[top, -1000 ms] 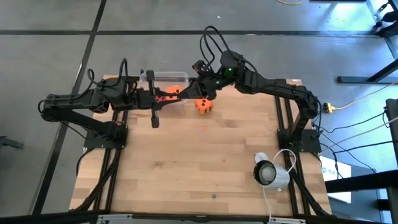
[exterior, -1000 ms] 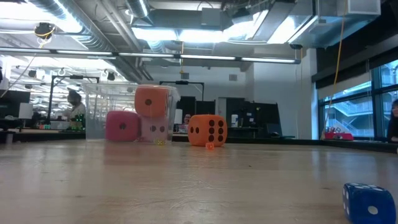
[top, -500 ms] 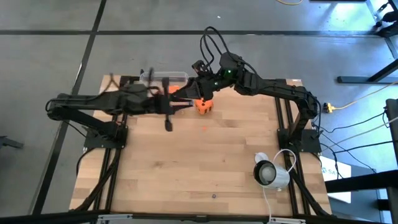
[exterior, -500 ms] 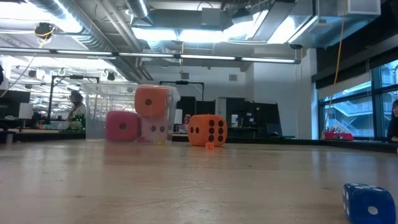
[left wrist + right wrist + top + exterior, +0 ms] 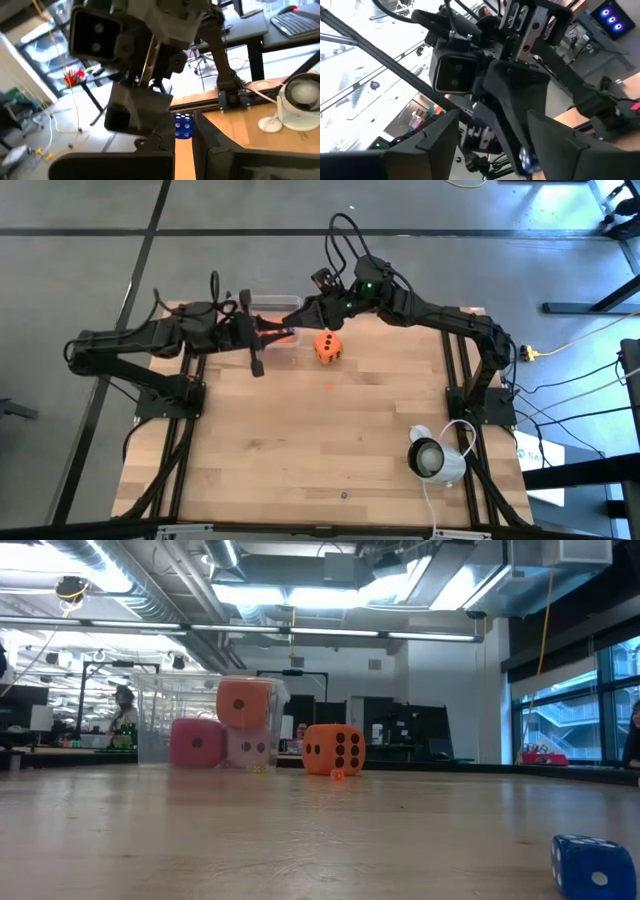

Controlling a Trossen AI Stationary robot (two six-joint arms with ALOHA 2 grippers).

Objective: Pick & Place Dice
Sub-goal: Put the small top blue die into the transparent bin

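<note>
An orange die [image 5: 327, 347] [image 5: 334, 749] rests on the table beside a clear box [image 5: 265, 304] [image 5: 160, 720] at the far edge. Inside the box a pink die [image 5: 197, 741] and a pale pink die [image 5: 247, 746] sit on its floor, and a second orange die [image 5: 243, 702] lies on top of them. High above the box my left gripper [image 5: 285, 333] [image 5: 184, 135] holds a small blue die at its fingertips. Facing it tip to tip, my right gripper [image 5: 300, 315] [image 5: 492, 130] stands open with no die between its fingers. Neither gripper shows in the low view.
A blue die [image 5: 593, 865] [image 5: 183, 125] lies near the middle of the table's near edge. A white round device on a cable [image 5: 430, 455] stands at the right near side. The middle of the wooden table [image 5: 320, 440] is bare.
My left arm has swung out toward the table's right and near side in a blur, then come back close to where it was, above the box. The dice in the box and the orange die on the table have not moved.
</note>
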